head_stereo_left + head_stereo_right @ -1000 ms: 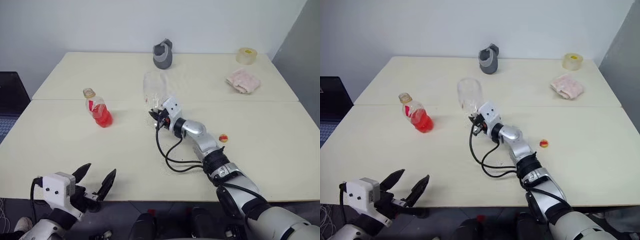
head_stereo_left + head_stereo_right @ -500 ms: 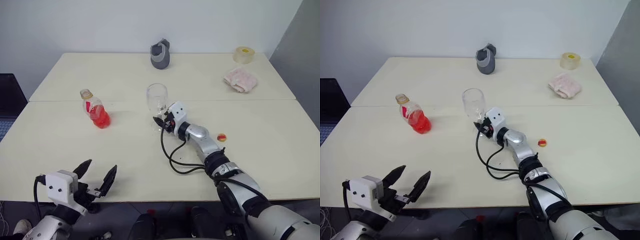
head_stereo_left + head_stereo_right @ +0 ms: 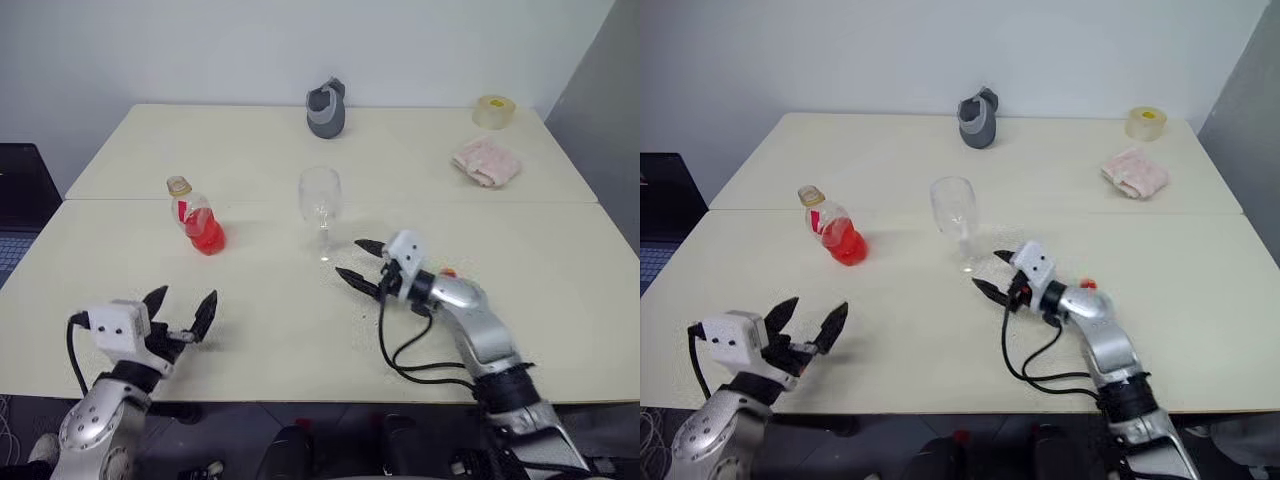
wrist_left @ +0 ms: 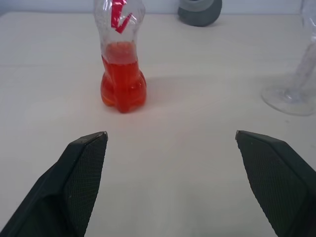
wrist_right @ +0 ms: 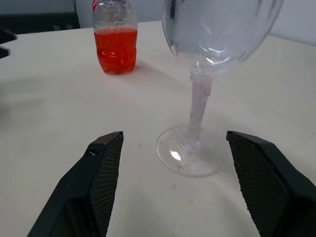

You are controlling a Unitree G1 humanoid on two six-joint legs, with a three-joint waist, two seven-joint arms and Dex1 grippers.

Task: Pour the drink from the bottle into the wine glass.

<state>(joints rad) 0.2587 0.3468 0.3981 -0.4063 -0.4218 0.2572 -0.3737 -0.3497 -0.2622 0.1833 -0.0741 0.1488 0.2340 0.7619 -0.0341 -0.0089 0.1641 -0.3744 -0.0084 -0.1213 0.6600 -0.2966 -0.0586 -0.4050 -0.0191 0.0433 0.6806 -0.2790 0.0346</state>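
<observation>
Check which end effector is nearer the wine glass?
Right. The right end effector sits just off the wine glass foot, open; the left end effector is at the near table edge, facing the bottle.

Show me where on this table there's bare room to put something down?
Bare table lies right of the right gripper, and between the bottle and grey jug. It is crowded around the wine glass, right beside that gripper.

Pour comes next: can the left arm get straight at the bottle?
Probably yes. The left end effector is open and faces the bottle, with bare table between; the glass stands off to the side.
</observation>
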